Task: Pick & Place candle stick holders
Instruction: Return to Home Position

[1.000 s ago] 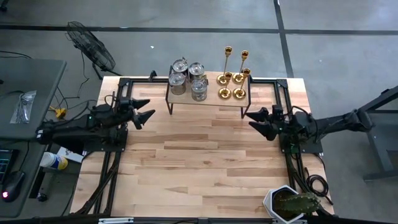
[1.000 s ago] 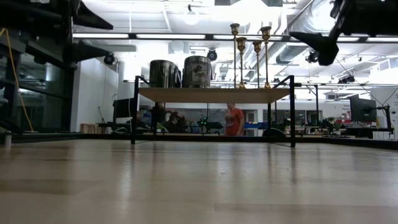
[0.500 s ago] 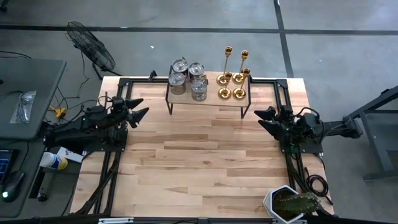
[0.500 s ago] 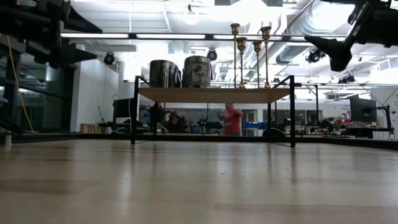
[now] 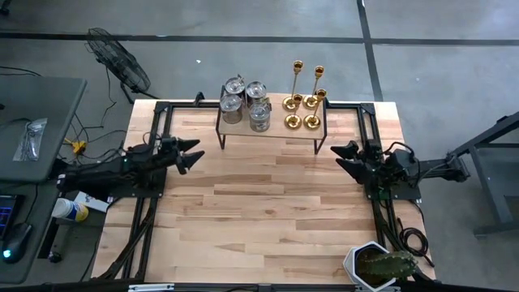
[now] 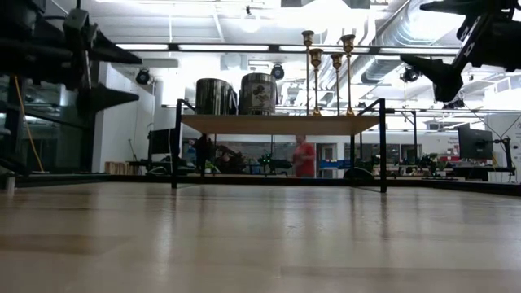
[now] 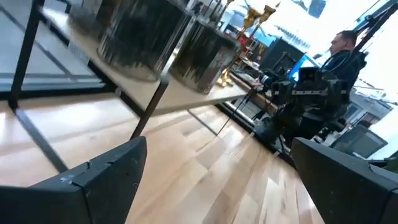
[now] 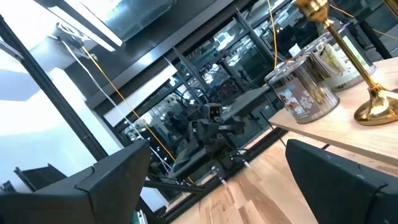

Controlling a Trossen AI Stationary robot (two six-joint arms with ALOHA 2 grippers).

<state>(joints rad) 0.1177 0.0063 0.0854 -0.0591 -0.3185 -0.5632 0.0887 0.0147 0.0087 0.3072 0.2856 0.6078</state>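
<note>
Four gold candle stick holders stand on their round bases at the right end of a small wooden shelf at the table's far edge; they also show in the low view. My left gripper is open and empty, above the table's left side. My right gripper is open and empty, above the table's right side, nearer than the shelf.
Several silver-grey lidded jars stand on the shelf's left half. A white pot with a plant stands at the table's near right corner. A person stands in the room behind. Bare wood lies between the two arms.
My right gripper has drawn back toward the table's right edge. My left gripper has pulled back toward the left edge, then come forward and a little toward the near edge. Both have stayed open and empty.
</note>
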